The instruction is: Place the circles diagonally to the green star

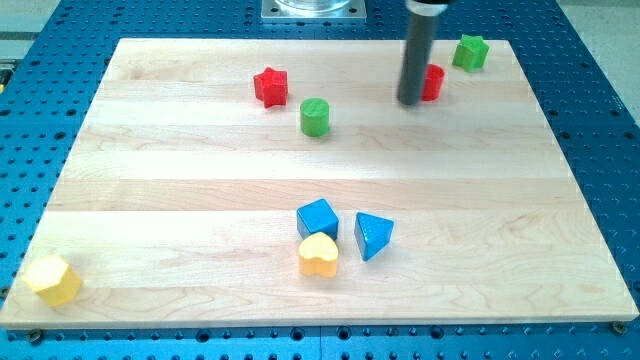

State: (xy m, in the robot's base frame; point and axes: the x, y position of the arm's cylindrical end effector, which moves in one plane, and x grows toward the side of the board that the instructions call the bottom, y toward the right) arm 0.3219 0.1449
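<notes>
Worktop (200, 200): we find a pale wooden board lying on a blue perforated base; all blocks rest on it.
Yellow hexagon (52, 279): we record it at the view's bottom left corner of the board, well apart from every other block.
Red star (270, 87): we note it in the upper part of the board, left of centre.
Green circle (315, 117): a short upright cylinder, near the red star, to its lower right; the two are apart.
Blue cube (318, 218): in the lower middle of the board, touching or just above the yellow heart (319, 255); we cannot tell whether a gap remains.
Blue triangle (373, 235): just beside the blue cube and yellow heart, on the view's right of them.
My tip (410, 101): the dark rod comes down from the view's top and ends at the left side of the red circle; contact appears likely.
Red circle (433, 82): partly hidden behind the rod, near the green star, to its lower left.
Green star (470, 52): at the view's top right of the board, apart from the red circle.
Fingers: we have none to report; the arm ends in the plain rod only.
</notes>
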